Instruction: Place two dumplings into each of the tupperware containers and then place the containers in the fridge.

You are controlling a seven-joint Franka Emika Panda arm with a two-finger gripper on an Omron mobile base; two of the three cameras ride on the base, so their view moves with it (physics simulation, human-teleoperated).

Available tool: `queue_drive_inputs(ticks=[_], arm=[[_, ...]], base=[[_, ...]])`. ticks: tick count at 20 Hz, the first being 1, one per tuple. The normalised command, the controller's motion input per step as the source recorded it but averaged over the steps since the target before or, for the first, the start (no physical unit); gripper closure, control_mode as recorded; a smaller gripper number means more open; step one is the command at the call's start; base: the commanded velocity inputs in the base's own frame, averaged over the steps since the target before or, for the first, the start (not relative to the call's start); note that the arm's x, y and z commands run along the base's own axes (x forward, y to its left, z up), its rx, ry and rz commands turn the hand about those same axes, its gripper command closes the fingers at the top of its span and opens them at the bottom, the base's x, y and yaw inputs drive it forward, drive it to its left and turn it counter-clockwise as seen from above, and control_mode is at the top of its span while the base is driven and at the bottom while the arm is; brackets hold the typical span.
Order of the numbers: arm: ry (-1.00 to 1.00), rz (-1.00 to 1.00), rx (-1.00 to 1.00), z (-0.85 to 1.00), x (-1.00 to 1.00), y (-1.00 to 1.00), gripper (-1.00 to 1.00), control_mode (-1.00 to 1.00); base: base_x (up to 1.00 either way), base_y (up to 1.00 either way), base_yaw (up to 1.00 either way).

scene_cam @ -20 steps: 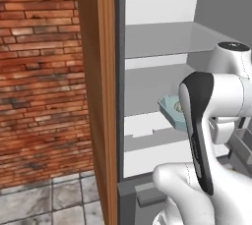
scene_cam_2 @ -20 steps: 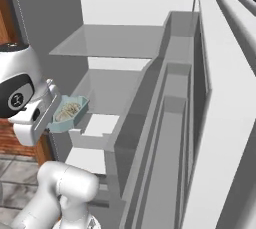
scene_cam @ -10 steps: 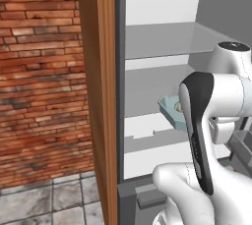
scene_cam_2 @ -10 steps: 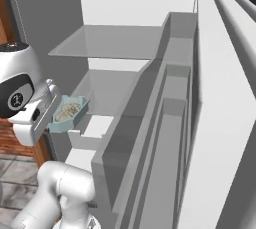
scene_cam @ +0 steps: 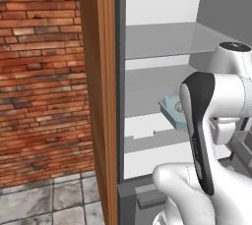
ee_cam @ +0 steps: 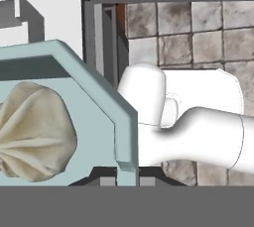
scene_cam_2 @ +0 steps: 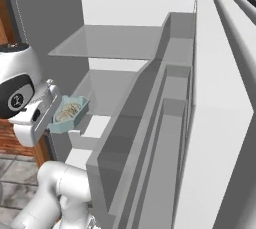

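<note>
Brick wall (scene_cam: 44, 76) and grey floor tiles (scene_cam: 49, 199) flank the fridge (scene_cam: 162, 37), its wooden side edge at the left and its grey shelves open to the arm. Nearest the hand camera, the gripper (ee_cam: 121, 181) is clamped narrow on the rim of the teal container (ee_cam: 94, 102), with one pale, pleated dumpling (ee_cam: 34, 139) lying inside; the right base view shows dumplings (scene_cam_2: 67, 113) heaped in that tray (scene_cam_2: 70, 114), though how many cannot be told. The tray hangs in the air at the fridge's mouth, just in front of the middle shelf (scene_cam_2: 107, 90), not yet resting on anything. To finish the step well, the arm should probably keep the tray level so nothing rolls out, carry it forward over the shelf, clear of the left wall and the white bin (scene_cam_2: 95, 125) below, lower it until the base sits flat, and only then release. Against the frames a second earlier, the tray appears hardly shifted, and the grip has stayed closed throughout.
</note>
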Motion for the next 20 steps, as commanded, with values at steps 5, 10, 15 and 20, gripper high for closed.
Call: queue_drive_inputs(ticks=[5, 10, 15, 20], arm=[[-0.13, 0.00, 0.03, 0.12, -0.43, -0.35, 1.00, -1.00], [-0.17, 0.00, 0.06, 0.52, -0.07, -0.34, 1.00, -1.00], [-0.19, 0.00, 0.00, 0.60, -0.09, -0.21, 1.00, -1.00], [-0.34, 0.06, 0.02, 0.48, -0.04, -0.27, 1.00, -1.00]], base=[[0.00, 0.00, 0.00], [0.00, 0.00, 0.00], [0.00, 0.00, 0.00], [0.00, 0.00, 0.00]])
